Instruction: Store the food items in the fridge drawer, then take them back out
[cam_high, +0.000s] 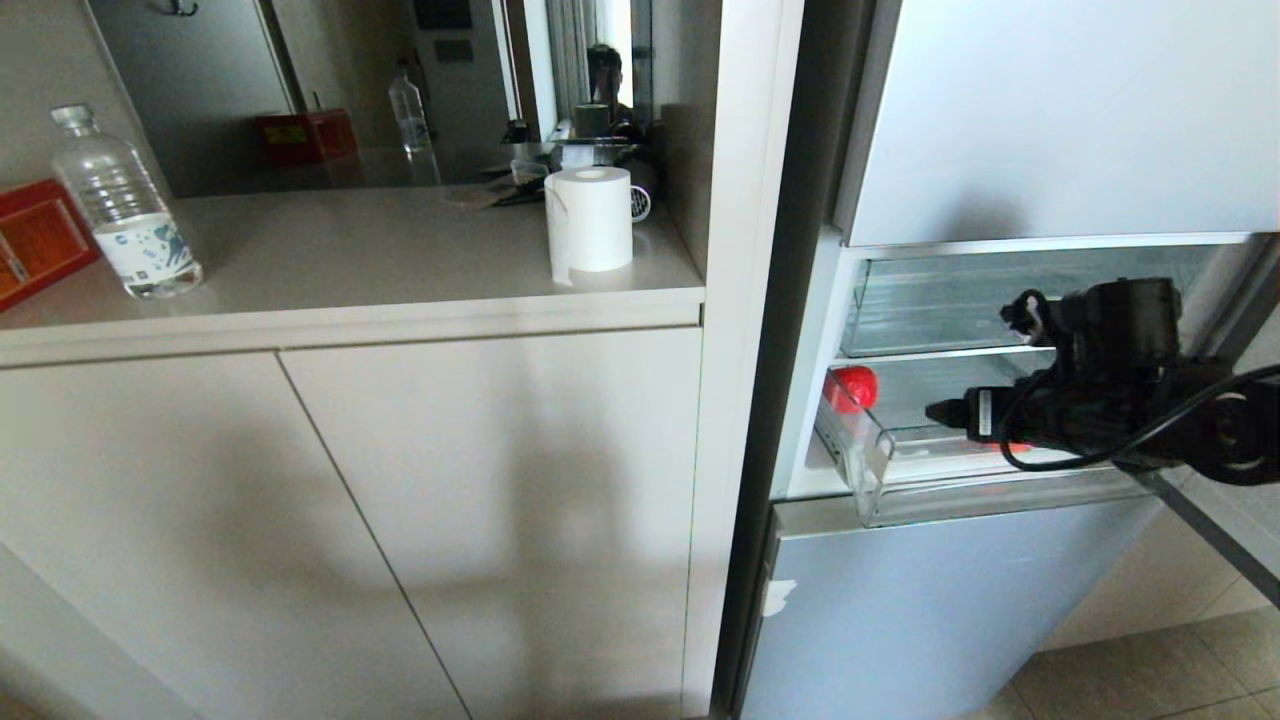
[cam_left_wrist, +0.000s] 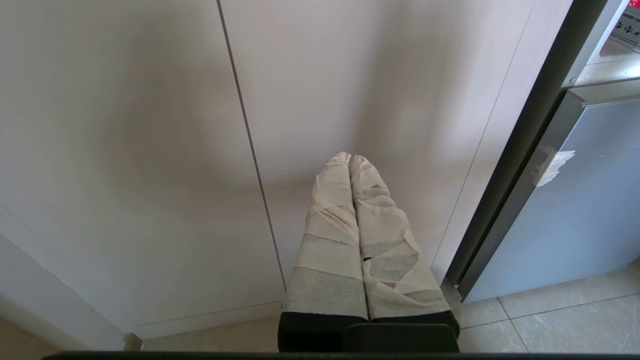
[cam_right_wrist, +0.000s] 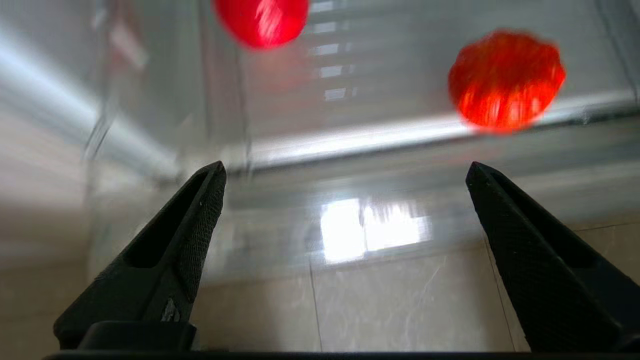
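The clear fridge drawer (cam_high: 875, 470) stands pulled out just ahead of the right gripper (cam_right_wrist: 345, 170), whose jaws are spread wide and empty. Two red fruits (cam_right_wrist: 506, 80) lie inside, beyond the jaws. The left gripper (cam_left_wrist: 350, 160) has its jaws pressed together.

Right arm (cam_high: 1120, 400) hides part of fridge drawer (cam_high: 875, 470).
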